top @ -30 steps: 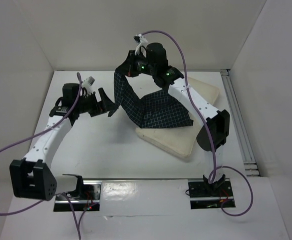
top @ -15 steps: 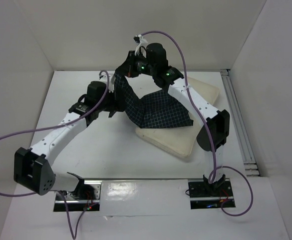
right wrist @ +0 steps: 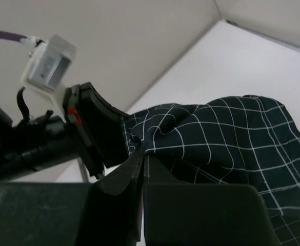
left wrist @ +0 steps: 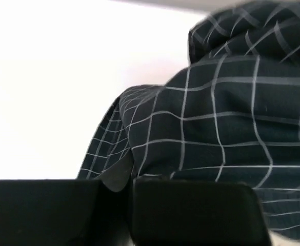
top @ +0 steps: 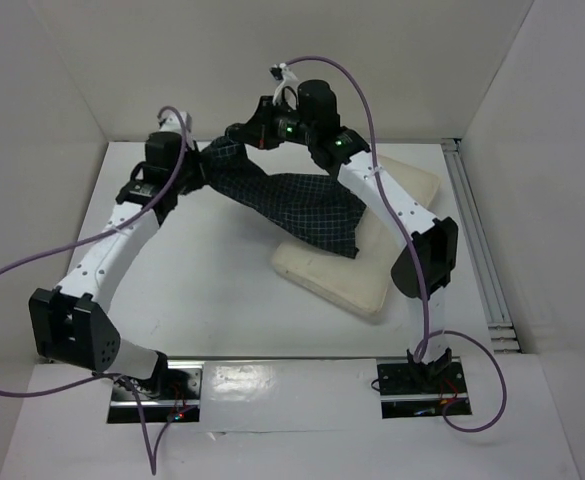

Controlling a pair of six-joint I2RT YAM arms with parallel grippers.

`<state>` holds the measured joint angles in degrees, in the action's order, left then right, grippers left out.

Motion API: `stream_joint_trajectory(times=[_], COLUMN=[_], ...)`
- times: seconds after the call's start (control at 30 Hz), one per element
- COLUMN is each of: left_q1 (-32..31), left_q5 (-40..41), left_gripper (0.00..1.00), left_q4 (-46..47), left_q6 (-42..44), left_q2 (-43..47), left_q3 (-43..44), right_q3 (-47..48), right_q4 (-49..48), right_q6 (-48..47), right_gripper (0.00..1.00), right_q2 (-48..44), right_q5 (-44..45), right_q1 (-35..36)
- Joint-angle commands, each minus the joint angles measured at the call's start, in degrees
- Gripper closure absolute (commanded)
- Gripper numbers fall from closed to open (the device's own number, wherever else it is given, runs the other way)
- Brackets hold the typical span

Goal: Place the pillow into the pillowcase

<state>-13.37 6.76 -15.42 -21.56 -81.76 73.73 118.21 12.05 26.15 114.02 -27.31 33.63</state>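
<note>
The pillowcase point(top: 292, 200), dark with a thin white grid, hangs stretched above the table between both grippers. My left gripper point(top: 200, 168) is shut on its left upper edge; in the left wrist view the checked cloth point(left wrist: 226, 128) fills the right side above the closed fingers point(left wrist: 191, 205). My right gripper point(top: 244, 135) is shut on the top edge close by, and the cloth point(right wrist: 226, 133) bunches at its fingertips point(right wrist: 139, 148). The cream pillow point(top: 357, 265) lies flat on the table at centre right, its far half under the drooping pillowcase and the right arm.
White walls close the table at the back and both sides. A metal rail point(top: 477, 250) runs along the right edge. The left wrist camera and body point(right wrist: 47, 118) sit very close to my right gripper. Bare table point(top: 172, 290) lies to the left of the pillow.
My left gripper moved back and slightly left to the pillowcase and shut on its edge. The cloth is lifted and pulled out to the left, uncovering more of the pillow.
</note>
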Motion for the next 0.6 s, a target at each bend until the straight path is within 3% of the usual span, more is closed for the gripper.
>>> stream_joint_trajectory(times=[0.0,0.17,0.37,0.57], left_q1=[6.48,12.39,13.54,13.54], left_q5=[-0.07,-4.29,-11.59,-21.69], left_gripper=[1.0,1.0,1.0,1.0], left_q4=[0.22,-2.25,-3.03,-6.02], left_q6=[-1.72,-1.73,-1.03,-2.51], left_q2=[3.01,5.9,12.14,19.6], left_q3=[8.86,22.56,25.76,12.68], right_q3=[10.24,17.31,9.68,-17.89], right_q4=[-2.9,-15.46,-23.21,-36.03], right_q6=[3.53,11.2,11.3,16.12], right_gripper=[1.0,1.0,1.0,1.0], right_q2=[6.1,9.47,3.15,-6.69], right_q5=[-8.18,-16.72,-16.72,-16.02], right_q1=[-1.54,-1.55,-1.63,-5.5])
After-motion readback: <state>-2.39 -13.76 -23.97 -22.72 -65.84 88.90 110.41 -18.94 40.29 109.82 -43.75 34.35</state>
